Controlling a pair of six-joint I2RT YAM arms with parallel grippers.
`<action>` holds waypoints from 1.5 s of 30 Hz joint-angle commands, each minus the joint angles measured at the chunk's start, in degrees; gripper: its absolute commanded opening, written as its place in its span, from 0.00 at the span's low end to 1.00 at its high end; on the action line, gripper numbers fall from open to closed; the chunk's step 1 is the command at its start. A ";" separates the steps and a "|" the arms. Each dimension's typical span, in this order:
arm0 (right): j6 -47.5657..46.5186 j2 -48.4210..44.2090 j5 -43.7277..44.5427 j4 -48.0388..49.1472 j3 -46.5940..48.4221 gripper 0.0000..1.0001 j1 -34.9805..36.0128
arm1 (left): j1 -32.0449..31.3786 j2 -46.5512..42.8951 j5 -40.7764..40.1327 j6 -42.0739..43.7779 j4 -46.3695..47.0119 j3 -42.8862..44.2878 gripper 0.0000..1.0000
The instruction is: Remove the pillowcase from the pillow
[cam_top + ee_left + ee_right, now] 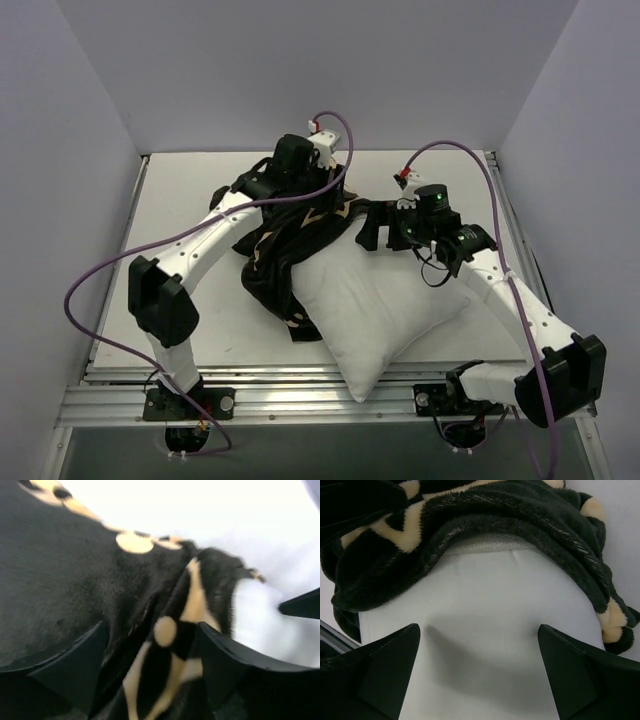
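Black pillowcase (280, 255) with tan motifs; plain white pillow (375, 300)

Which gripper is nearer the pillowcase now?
Left. The left gripper straddles a fold of the pillowcase; the right gripper hangs over the bare pillow, short of the fabric.

The flat white worktop (170, 210) carries a plump plain white pillow (380, 300), set diagonally, its near corner reaching over the metal rail (280, 390). A bunched black velvety pillowcase with tan motifs (272, 268) lies against the pillow's far-left end.
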 commanded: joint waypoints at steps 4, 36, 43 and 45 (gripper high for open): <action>-0.69 7.96 -5.93 4.82 -2.56 1.00 -0.57 | -0.08 7.03 -1.12 3.80 -4.48 3.67 0.57; -3.24 -14.51 2.86 -15.82 0.25 0.00 8.05 | 21.90 -1.33 -32.08 -8.67 3.01 -4.25 0.02; -1.66 -9.95 2.15 -10.29 -3.71 0.00 6.63 | 20.41 0.62 -15.65 -13.52 12.01 -12.13 0.06; -1.30 -8.64 3.91 -8.10 -3.01 0.01 7.51 | 19.18 -0.96 -13.53 -11.51 14.67 -12.68 0.15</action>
